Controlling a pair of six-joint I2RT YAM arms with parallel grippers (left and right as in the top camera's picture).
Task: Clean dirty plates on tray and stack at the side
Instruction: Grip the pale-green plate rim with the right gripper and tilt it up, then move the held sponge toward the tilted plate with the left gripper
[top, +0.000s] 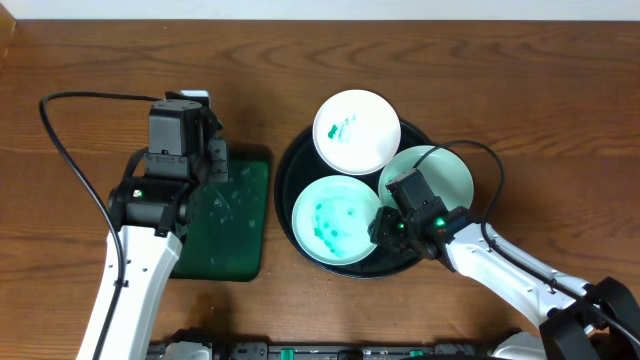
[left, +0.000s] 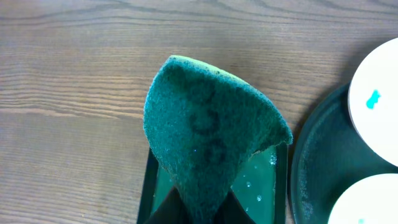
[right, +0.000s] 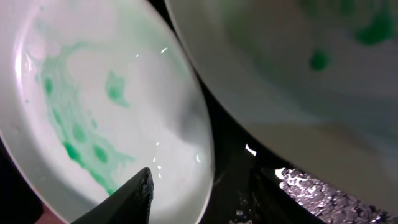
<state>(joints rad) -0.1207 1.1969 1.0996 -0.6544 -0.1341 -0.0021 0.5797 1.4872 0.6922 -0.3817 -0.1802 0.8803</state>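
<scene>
Brown wood with long dark lines fills most of what I see: it is the table (top: 80, 50). Along the far edge runs a thin pale strip of wall (top: 300, 8). A black cable (top: 70, 150) loops over the wood on the left side.

On the right half of the table sits the round black tray (top: 283, 190). All three plates lie inside it, close together. The top plate (top: 356, 131) is at the far side, with a few green marks near its middle. The front plate (top: 335, 222) is at the near left and has lots of green dots and smears. The right plate (top: 445, 170) looks pale green, and I see no clear marks on it from above.

Just left of the round tray lies a dark green tray (top: 235, 230) with square corners. In the left wrist view it looks wet, with small shiny drops.

My left gripper (top: 212, 150) hangs over the far end of the green tray. Its fingers are pressed together on a green sponge (left: 205, 130), which sticks out past them and has a thin yellow edge.

My right gripper (top: 383, 228) is low over the round tray, at the right edge of the front plate. Its fingers are spread apart. One finger is over the plate and the other is over the black tray, with the plate's rim between them. I cannot tell if they touch it.
</scene>
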